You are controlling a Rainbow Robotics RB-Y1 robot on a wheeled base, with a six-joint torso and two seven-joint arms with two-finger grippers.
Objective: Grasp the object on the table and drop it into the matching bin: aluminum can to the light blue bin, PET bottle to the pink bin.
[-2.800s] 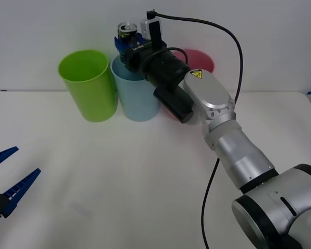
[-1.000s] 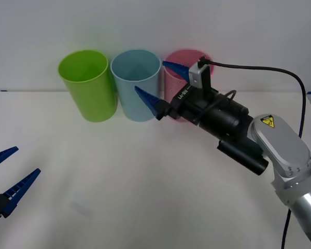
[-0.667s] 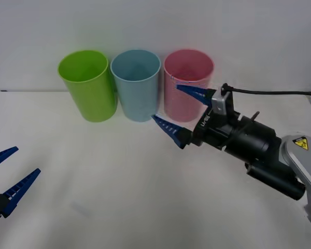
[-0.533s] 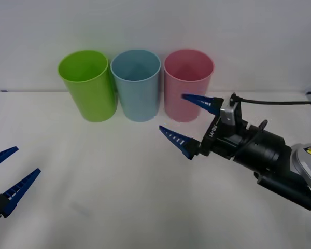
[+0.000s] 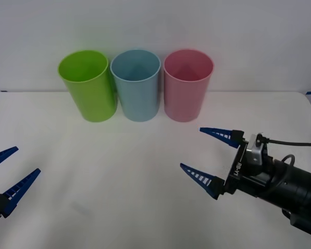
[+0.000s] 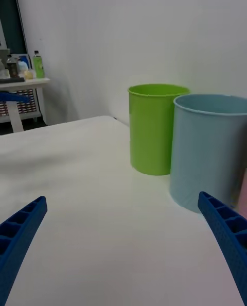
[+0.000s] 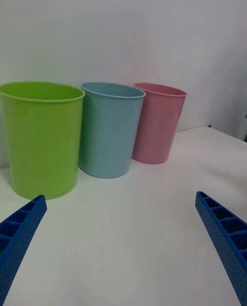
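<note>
Right gripper [image 5: 200,154] high over table [image 5: 119,171], fingers spread

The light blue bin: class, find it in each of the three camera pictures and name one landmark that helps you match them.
Front view: light blue bin stands at the far edge of the table, middle of the three bins.
Right wrist view: it stands beside the lime green bin.
Left wrist view: it stands between the lime green bin and the pink bin.
Shared landmark: the lime green bin next to it.
</note>
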